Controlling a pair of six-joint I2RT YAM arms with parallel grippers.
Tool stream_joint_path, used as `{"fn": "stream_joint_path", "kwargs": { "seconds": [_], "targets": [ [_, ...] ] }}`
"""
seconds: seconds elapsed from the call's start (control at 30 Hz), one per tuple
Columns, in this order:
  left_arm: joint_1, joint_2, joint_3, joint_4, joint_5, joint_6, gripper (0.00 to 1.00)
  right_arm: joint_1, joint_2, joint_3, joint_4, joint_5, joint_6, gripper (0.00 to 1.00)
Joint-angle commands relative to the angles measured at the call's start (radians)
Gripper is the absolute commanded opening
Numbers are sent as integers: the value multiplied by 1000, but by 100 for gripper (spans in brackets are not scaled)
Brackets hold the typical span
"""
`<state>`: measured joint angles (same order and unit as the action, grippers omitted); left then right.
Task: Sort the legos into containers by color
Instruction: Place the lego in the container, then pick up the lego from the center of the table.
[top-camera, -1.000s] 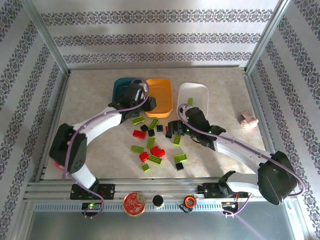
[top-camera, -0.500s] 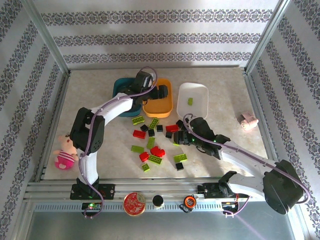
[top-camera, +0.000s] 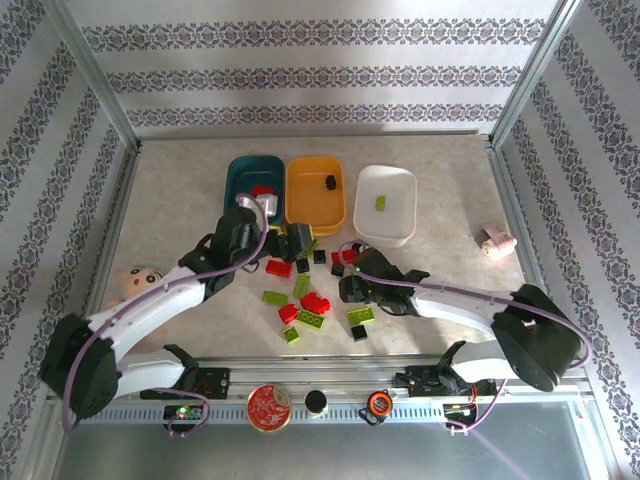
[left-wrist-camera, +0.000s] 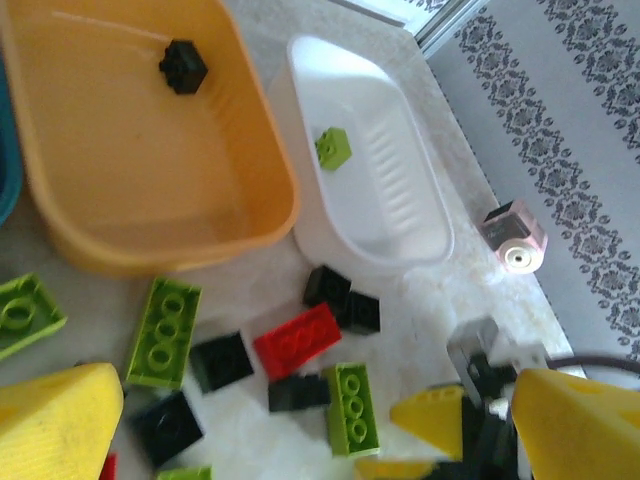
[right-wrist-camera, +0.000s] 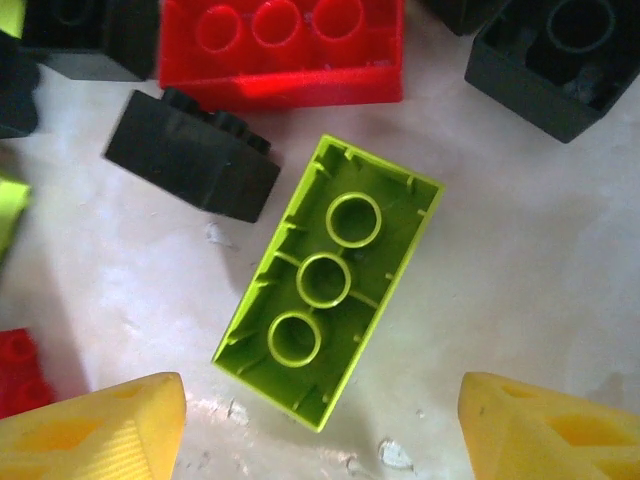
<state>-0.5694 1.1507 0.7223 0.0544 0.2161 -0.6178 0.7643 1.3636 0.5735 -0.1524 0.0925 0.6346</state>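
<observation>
The lime-green oblong plastic brick (right-wrist-camera: 325, 305) is lying underside-up on the tabletop (top-camera: 450, 190). It is sitting between the fingers of the open right gripper (right-wrist-camera: 320, 412), the nearer one, with its long axis running diagonally across their gap. The left gripper (left-wrist-camera: 310, 420) is hanging open and empty nearby. Three trays are waiting: dark teal (top-camera: 240, 175), orange (top-camera: 315, 205) and white (top-camera: 395, 225).

3 trays (top-camera: 312, 200) stand in a row behind the scattered bricks (top-camera: 361, 316).
</observation>
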Motion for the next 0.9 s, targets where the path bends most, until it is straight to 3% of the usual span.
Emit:
{"fn": "stream_joint_path", "kwargs": {
  "seconds": [0.0,0.33,0.5,0.67,0.87],
  "targets": [
    [-5,-107,-59,-22,-62,-9,100,7,46,47,10,89,37,71],
    [-3,-398,-196,-191,-213,11,100,-13,155,100,42,97,9,69],
    [-4,-471,-229,-229,-250,10,100,-19,162,87,49,85,3,58],
    [-3,-476,-234,-252,-253,12,100,-24,139,62,53,68,-1,40],
    [-4,-474,-225,-252,-260,23,100,-19,61,25,41,42,0,30]
  ]
}}
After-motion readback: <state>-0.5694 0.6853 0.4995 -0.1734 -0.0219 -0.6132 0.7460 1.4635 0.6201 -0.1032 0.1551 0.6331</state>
